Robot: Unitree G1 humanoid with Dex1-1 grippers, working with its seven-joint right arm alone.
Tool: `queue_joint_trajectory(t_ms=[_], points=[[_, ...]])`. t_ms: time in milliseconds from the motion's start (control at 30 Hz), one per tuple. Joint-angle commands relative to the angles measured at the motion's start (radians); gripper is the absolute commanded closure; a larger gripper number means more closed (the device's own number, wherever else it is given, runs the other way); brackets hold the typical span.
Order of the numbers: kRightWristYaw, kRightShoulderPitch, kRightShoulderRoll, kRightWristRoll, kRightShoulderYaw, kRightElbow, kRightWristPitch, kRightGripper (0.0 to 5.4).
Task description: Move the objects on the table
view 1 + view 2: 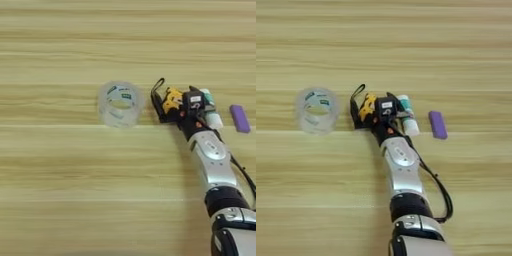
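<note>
My tool [377,114] sits over the tape measure [367,109] mid-worktop, its grip impossible to judge, with tape roll [120,104] left, glue stick [407,117] and purple block [437,124] right, none visibly moved yet.

A clear tape roll [120,104] lies flat at left of a yellow-black tape measure [171,101], a white-and-teal glue stick [407,118] and a purple block [239,118] on the wooden table [60,190].
</note>
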Motion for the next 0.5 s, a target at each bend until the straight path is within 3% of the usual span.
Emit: queue_joint_trajectory(t_ms=[33, 500], points=[[-0.023, -0.091, -0.040, 0.013, -0.015, -0.013, 0.002, 0.04], [-0.033, -0.107, -0.044, 0.013, -0.013, 0.039, 0.045, 0.04]])
